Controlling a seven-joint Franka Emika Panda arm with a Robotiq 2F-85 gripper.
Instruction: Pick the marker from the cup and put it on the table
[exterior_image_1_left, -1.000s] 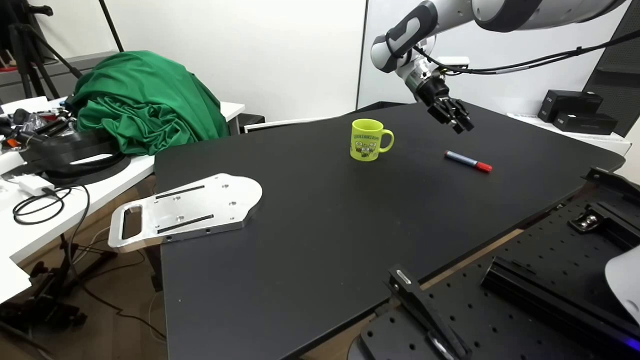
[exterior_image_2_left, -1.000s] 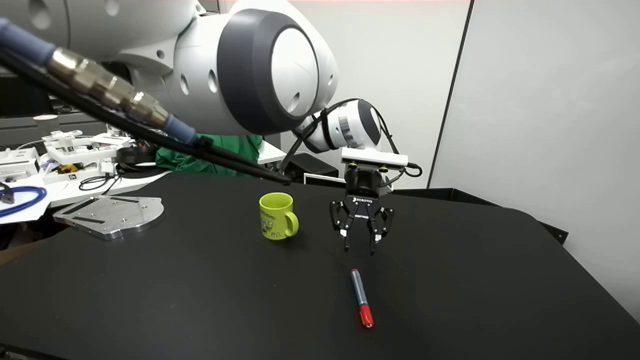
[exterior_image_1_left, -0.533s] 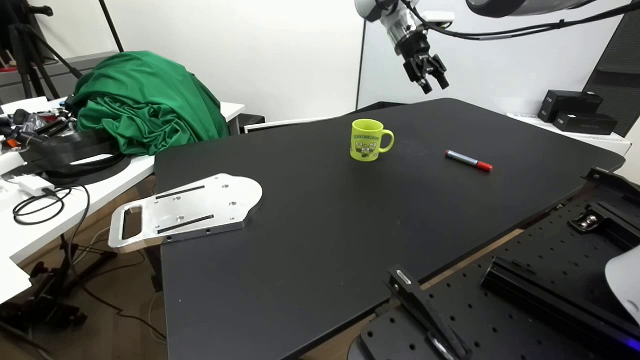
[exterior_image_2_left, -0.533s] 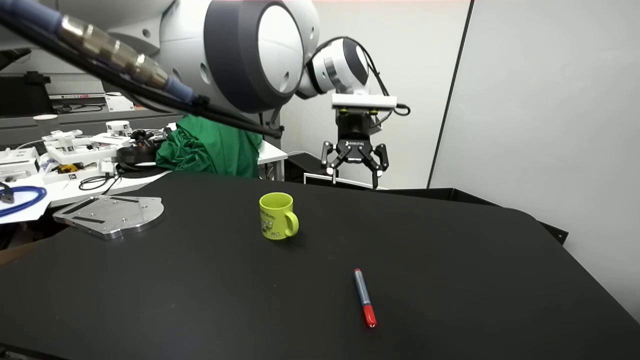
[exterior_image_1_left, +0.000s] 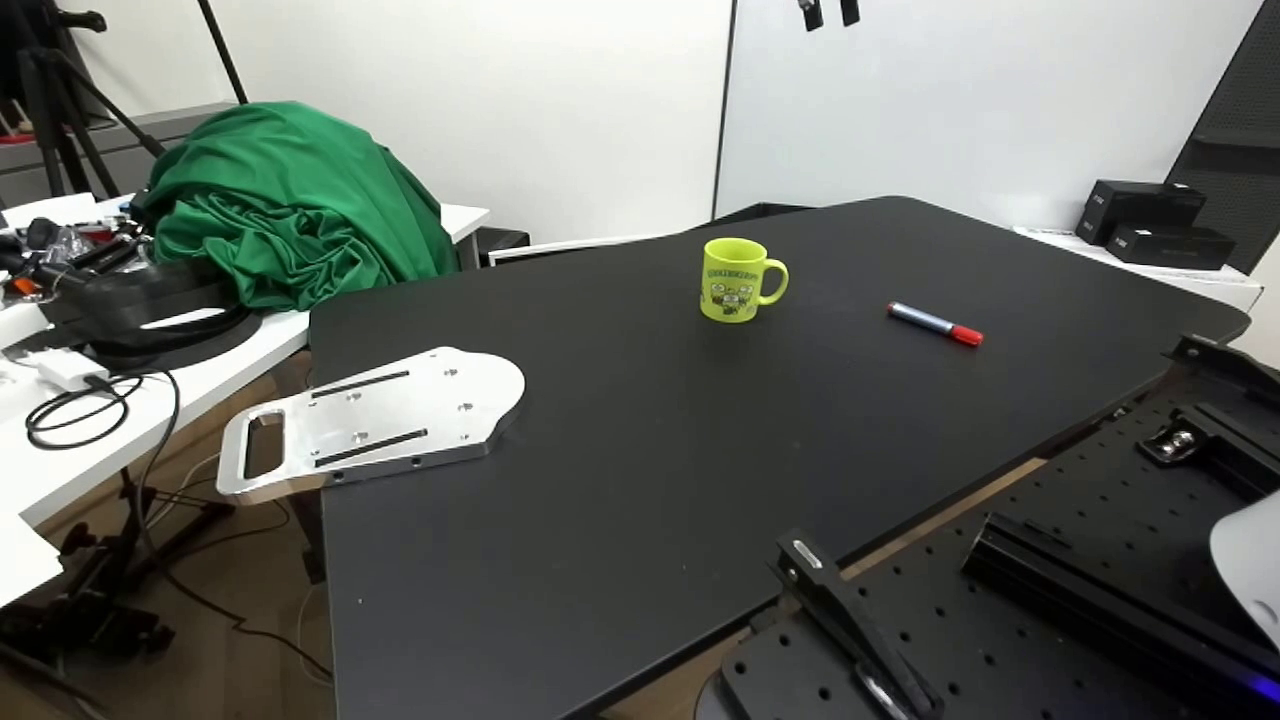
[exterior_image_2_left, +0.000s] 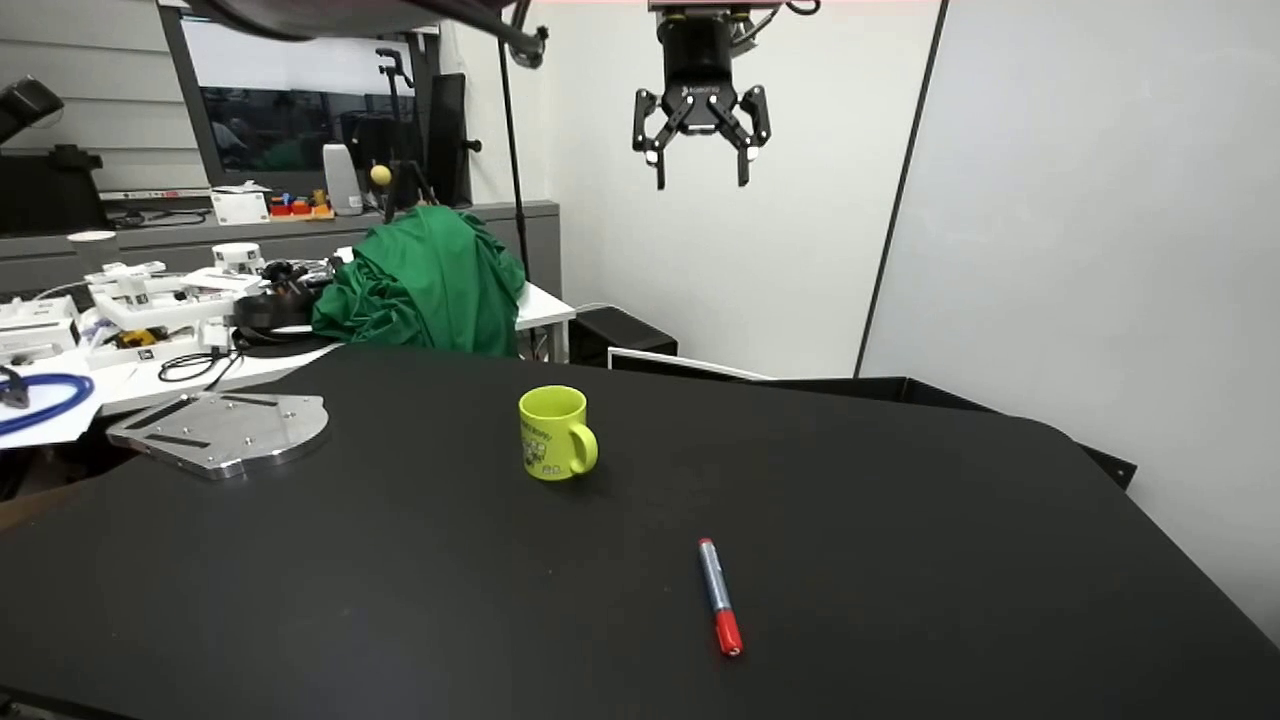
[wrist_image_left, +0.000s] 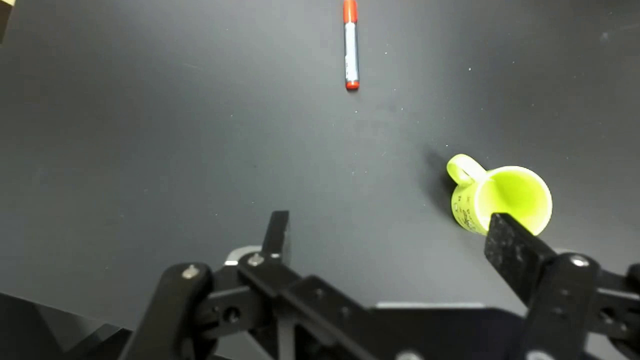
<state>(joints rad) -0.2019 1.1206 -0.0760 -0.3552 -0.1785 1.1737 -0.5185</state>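
Note:
The marker (exterior_image_1_left: 935, 324), with a grey-blue barrel and red ends, lies flat on the black table (exterior_image_1_left: 600, 480). Some way from it stands the yellow-green cup (exterior_image_2_left: 553, 432), upright with its handle towards the marker's side. In the wrist view the part of the cup's inside that shows holds nothing; a finger (wrist_image_left: 515, 255) hides some of its rim. High above the table, my gripper (exterior_image_2_left: 702, 182) is spread wide with nothing between its fingers. Only its fingertips (exterior_image_1_left: 850, 12) show at the top edge of an exterior view. The marker (wrist_image_left: 351, 50) appears at the top of the wrist view.
A silver metal plate (exterior_image_1_left: 390, 410) overhangs the table's edge. Beside the table, a white table (exterior_image_1_left: 250, 365) carries a green cloth (exterior_image_1_left: 300, 210) and clutter. A black perforated base (exterior_image_1_left: 1000, 600) runs along another side. Two black boxes (exterior_image_1_left: 1170, 245) sit beyond.
My gripper has risen far up from low over the table, and its jaws have spread from partly open to wide. The marker has rolled very slightly; the cup has stayed put.

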